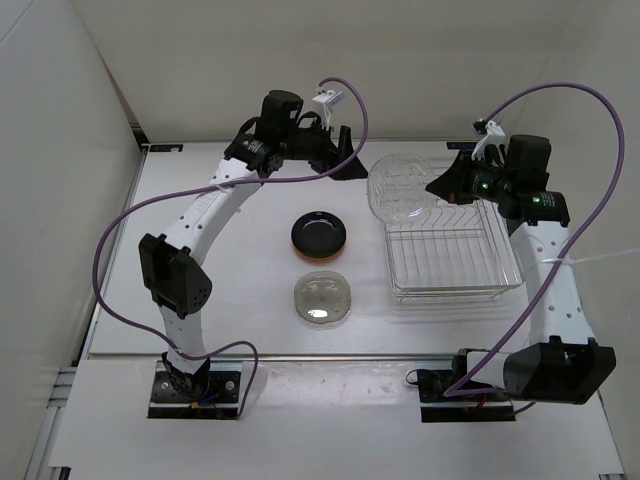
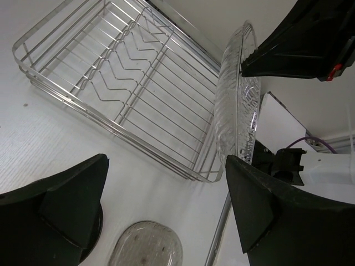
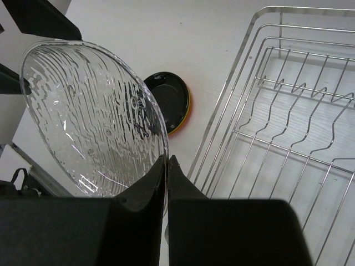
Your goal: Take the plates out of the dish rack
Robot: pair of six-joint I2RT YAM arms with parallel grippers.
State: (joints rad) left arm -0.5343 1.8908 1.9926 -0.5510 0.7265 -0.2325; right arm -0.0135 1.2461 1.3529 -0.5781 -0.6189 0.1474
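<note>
The left arm [image 1: 205, 215] rises from its base at the table's [image 1: 250, 325] near edge, bends at the elbow over the left edge and reaches along the far edge, with the wrist turned toward the right. The left gripper [image 1: 350, 155] is released, its fingers [image 2: 66, 205] spread wide. They point at the clear plate [image 1: 400, 185] and stand just beside its left rim; whether they touch it cannot be told.

At the table's middle the black plate [image 1: 319, 233] lies flat on the orange plate [image 3: 187, 112], of which only a rim shows. Nearer the near edge, apart from that stack, lies a pale plate [image 1: 322, 298] that looks translucent; its colour is hard to tell.

The clear plate is off the table, held nearly upright on its edge above the far left corner of the rack [image 1: 455, 291], between the two grippers. The rack sits on the right half of the table, its long side running near to far.

The right arm [image 1: 550, 280] climbs from its base at the near edge along the right side of the rack, then bends left at the wrist over the rack's far right corner. The right gripper [image 3: 166, 163] is clenched on the right rim of the clear plate, its two fingers pressed nearly together with the rim pinched between them.
</note>
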